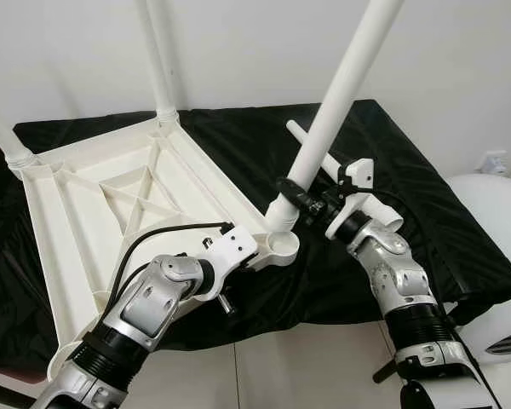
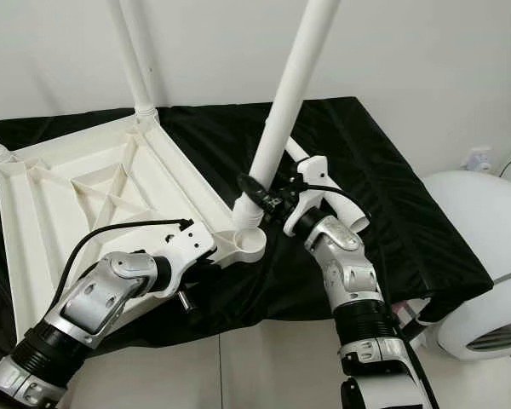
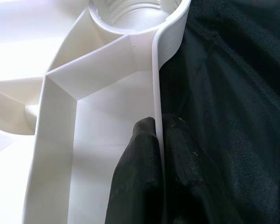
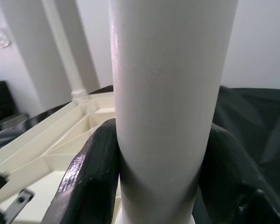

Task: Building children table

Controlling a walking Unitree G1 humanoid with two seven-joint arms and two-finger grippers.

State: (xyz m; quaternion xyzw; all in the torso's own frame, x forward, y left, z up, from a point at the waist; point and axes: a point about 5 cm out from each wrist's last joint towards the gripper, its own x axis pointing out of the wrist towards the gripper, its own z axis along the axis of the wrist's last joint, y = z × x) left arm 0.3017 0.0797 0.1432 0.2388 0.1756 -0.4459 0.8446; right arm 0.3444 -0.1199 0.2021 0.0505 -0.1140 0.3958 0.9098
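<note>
While the upturned tabletop lies on the black-draped surface, a third leg meets its near corner socket.
The leg's long axis leans up and away to the right, its foot at the socket, just ahead of the right tool, whose fingers are closed around its lower shaft. The left tool pinches the tabletop's thin edge wall just beside that socket, steadying it; two legs already stand at the far corners.
</note>
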